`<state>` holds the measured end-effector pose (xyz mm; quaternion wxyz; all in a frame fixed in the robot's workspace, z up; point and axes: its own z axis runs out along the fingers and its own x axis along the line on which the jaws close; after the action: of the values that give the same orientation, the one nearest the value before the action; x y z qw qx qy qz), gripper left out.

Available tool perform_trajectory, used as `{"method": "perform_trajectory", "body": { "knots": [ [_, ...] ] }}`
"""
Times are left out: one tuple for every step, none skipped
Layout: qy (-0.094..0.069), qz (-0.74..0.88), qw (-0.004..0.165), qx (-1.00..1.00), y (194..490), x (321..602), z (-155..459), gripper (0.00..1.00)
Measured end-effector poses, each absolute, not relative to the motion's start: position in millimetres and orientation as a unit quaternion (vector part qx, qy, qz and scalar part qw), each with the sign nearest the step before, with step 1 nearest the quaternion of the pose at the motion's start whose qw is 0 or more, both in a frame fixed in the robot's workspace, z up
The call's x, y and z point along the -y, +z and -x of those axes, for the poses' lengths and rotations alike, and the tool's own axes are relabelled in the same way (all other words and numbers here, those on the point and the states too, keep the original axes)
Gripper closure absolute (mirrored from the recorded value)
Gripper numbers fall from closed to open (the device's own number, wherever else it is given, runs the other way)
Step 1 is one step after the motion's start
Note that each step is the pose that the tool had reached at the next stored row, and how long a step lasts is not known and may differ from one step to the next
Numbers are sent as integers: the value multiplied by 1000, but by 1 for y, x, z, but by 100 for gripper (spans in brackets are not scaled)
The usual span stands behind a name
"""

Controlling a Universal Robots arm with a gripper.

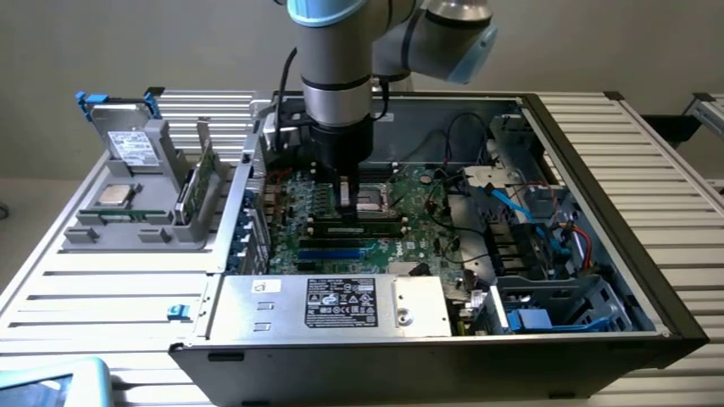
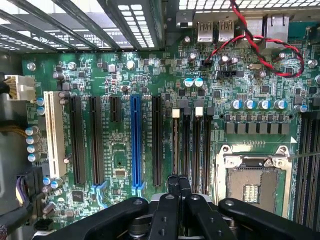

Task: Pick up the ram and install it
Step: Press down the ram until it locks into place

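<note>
Ram (image 1: 356, 225) is what you see as a slim, long green circuit-board strip with a row of dark chips. It stands on edge among the black slots of the green motherboard (image 1: 425, 216), inside the open grey computer case (image 1: 662, 297). In the exterior view it runs from 9 to 3 o'clock and lies just at 6 o'clock of the gripper (image 1: 348, 198), close under the fingertips. You cannot tell whether they touch it. Your wrist view shows the strip (image 2: 176, 145) as a thin brownish edge running away from the gripper (image 2: 178, 183). The gripper's black fingers are pressed together, narrow, and grip nothing. The square silver processor socket (image 2: 255, 182) sits just beside them.
</note>
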<state>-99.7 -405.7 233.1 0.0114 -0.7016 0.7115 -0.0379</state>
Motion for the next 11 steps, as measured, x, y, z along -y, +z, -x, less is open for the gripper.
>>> {"method": "perform_trajectory", "body": {
  "knots": [
    [-39,702,12,-711,232,406,100,89],
    [-40,701,14,-711,231,406,100,89],
    [-41,701,14,-711,230,406,100,89],
    [-41,701,15,-711,230,406,100,89],
    [-42,701,15,-711,229,406,99,89],
    [-42,701,15,-711,229,406,99,89],
    [-42,701,15,-711,229,406,98,89],
    [-42,701,15,-711,229,406,97,89],
    [-42,701,15,-711,229,406,96,89],
    [-42,701,15,-711,229,406,95,89],
    [-42,701,15,-711,229,406,93,89]
  ]
}}
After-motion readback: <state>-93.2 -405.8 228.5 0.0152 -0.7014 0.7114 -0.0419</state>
